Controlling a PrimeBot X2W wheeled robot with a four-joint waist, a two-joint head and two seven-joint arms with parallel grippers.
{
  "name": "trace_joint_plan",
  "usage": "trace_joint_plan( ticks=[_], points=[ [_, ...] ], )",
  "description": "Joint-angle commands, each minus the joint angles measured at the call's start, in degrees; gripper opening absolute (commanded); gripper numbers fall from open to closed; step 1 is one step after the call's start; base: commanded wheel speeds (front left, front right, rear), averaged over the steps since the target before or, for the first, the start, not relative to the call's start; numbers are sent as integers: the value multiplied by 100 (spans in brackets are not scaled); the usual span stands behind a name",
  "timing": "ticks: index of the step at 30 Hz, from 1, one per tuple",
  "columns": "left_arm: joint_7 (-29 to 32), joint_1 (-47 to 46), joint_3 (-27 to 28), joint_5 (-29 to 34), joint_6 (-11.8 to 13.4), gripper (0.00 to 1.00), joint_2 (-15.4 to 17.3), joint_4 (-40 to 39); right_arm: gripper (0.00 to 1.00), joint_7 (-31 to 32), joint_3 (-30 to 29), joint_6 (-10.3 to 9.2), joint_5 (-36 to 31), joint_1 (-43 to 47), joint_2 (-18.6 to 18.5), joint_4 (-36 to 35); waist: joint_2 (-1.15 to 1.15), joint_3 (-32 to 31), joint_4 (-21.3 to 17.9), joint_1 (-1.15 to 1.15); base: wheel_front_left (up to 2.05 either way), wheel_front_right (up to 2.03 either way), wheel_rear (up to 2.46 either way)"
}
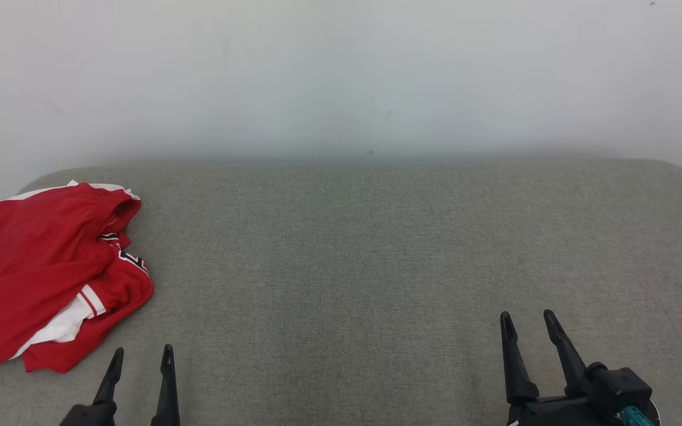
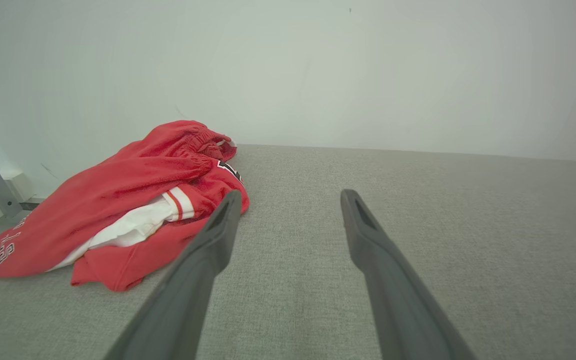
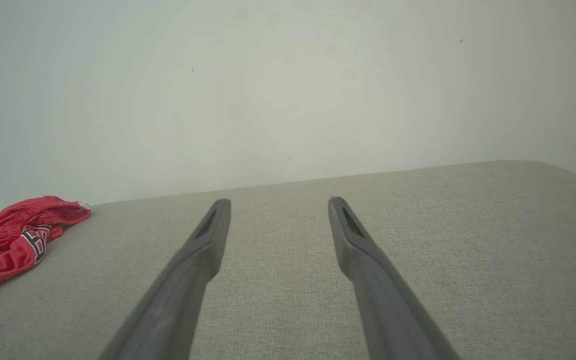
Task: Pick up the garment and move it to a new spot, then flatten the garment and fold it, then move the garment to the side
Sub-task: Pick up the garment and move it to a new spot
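The garment [image 1: 51,266] lay in a crumpled heap at the far left of the grey cloth-covered surface [image 1: 347,266], close to the back edge where the surface met the pale wall [image 1: 341,77]. Its left part reached the left edge of the head view, so how far it ran that way could not be told.

It was bright red, of a thin, slightly shiny cloth, bunched in soft folds. A gathered elastic band showed at the top of the heap. A white panel lay tucked between red layers near the front. Beside it ran a short band of white and red stripes. On the side facing the middle of the surface, black-and-white trim or lettering peeked out of a fold, too creased to read. In the left wrist view, white characters showed on the low, flat part of the garment [image 2: 118,200] at the far left, also not readable.

The left tool [image 1: 143,349] hovered just in front of the garment, not touching it, its two dark fingers spread with nothing between them. The right tool [image 1: 526,314] hung over the bare right part of the surface, well apart from the garment, its fingers likewise spread and holding nothing. In the right wrist view the garment [image 3: 13,230] showed at the far left.
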Motion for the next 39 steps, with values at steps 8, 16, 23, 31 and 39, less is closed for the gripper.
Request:
trace_joint_plan(
  ticks=[8,16,23,31,39],
  points=[
    [-22,-21,49,-18,9,100,57,46,100,-18,6,-12,73,95,5,25,0,32,568,0,0,0,0],
    [-22,-9,99,-20,11,100,100,85,100,-17,-13,-12,119,137,5,57,0,21,1257,0,0,0,0],
    [-22,81,208,14,35,100,109,77,100,-17,29,-12,156,148,5,81,0,-33,1791,0,0,0,0],
    [-22,134,292,63,52,100,128,61,100,-17,65,-12,153,186,5,88,0,-79,2254,0,0,0,0],
    [-22,151,364,92,73,100,142,69,100,-17,85,-12,185,220,4,94,0,-96,2614,0,0,0,0]
  ],
)
